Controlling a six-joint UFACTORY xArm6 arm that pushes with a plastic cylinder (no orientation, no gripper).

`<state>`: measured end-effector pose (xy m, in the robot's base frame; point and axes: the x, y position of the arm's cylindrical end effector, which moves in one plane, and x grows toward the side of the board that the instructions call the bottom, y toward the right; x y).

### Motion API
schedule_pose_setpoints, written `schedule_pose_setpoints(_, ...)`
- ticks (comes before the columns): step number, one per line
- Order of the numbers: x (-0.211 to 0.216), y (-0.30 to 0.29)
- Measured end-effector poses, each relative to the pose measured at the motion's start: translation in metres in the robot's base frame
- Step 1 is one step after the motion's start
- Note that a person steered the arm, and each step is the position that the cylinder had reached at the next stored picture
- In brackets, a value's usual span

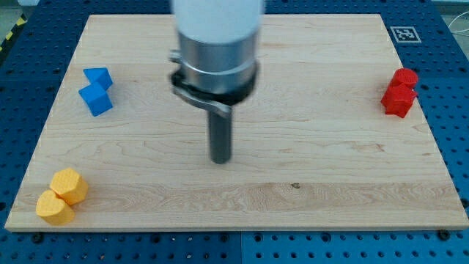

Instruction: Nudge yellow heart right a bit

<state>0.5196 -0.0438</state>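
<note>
Six small blocks lie on the tabletop (pixel 293 198), in three pairs by colour. Two are blue: one blue block (pixel 97 76) and a second blue block (pixel 96 99) just below it, touching, near the view's left edge in the upper half; their shapes are hard to make out. Two are red: a red block (pixel 404 77) and another red block (pixel 397 101) touching beneath it, at the view's far right. Two are yellow, in the bottom left corner: a yellow block (pixel 70 185) that looks roughly hexagonal, and a second yellow block (pixel 54 207) pressed against its lower left side. Which of these is the heart I cannot tell from this angle; both sit close to the board's left and bottom edges.

One arm comes down from the view's top, a pale cylinder over a metal collar, ending in a dark rod. My tip (pixel 220 160) is moving near the middle of the board, well apart from every block, with the yellow pair far off to its lower left. Bare wood lies between the tip and them. There are no jaws on this rod.

The tabletop is a light wooden board with visible grain. A printed marker (pixel 403 34) sits at its top right corner. Around the board is a blue perforated base (pixel 454 110).
</note>
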Motion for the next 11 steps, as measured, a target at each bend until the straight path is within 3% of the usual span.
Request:
schedule_pose_setpoints(1,0.000,-0.064)
schedule_pose_setpoints(3,0.006,-0.258)
schedule_pose_setpoints(4,0.012,-0.261)
schedule_pose_setpoints(6,0.097,-0.257)
schedule_pose_setpoints(11,0.098,-0.212)
